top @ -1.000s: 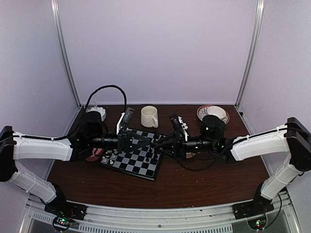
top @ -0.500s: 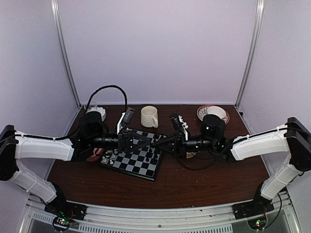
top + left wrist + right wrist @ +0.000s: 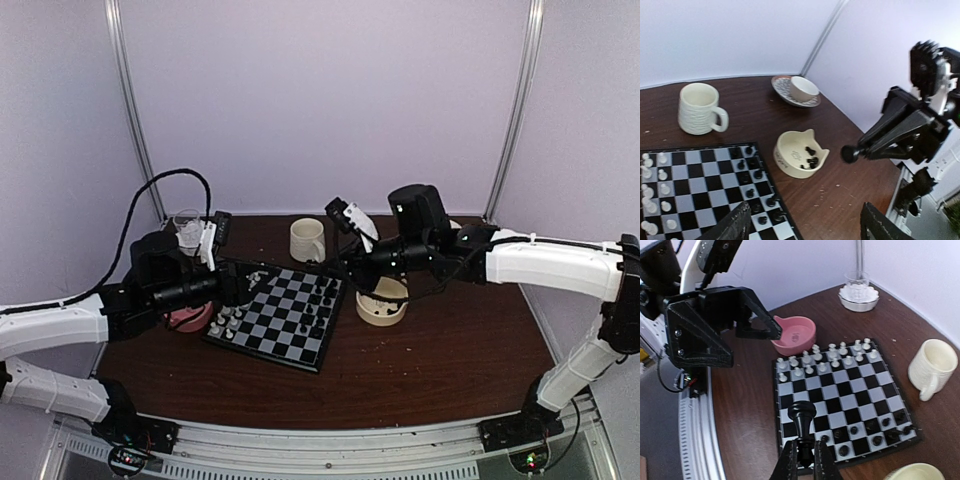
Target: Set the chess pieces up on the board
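Observation:
The board (image 3: 283, 318) lies on the brown table with white chess pieces (image 3: 232, 322) along its left edge and black ones (image 3: 322, 300) at its right. My right gripper (image 3: 805, 452) is shut on a black piece (image 3: 807, 417), held sideways above the board's near-right part; the same piece (image 3: 849, 153) shows in the left wrist view. More black pieces lie in a cream cat-eared bowl (image 3: 792, 157). My left gripper (image 3: 805, 227) hangs open and empty over the board's back-left corner, its fingers (image 3: 735, 225) wide apart.
A pink bowl (image 3: 795, 335) sits left of the board. A cream mug (image 3: 307, 240) stands behind it. A glass dish (image 3: 857, 292) of white lumps is at the back left. A patterned saucer with a cup (image 3: 797, 90) is at the back right.
My left gripper has opened and its arm has drawn back to the left. The right arm has moved back from the left gripper with a black piece gripped, uncovering the cream bowl.

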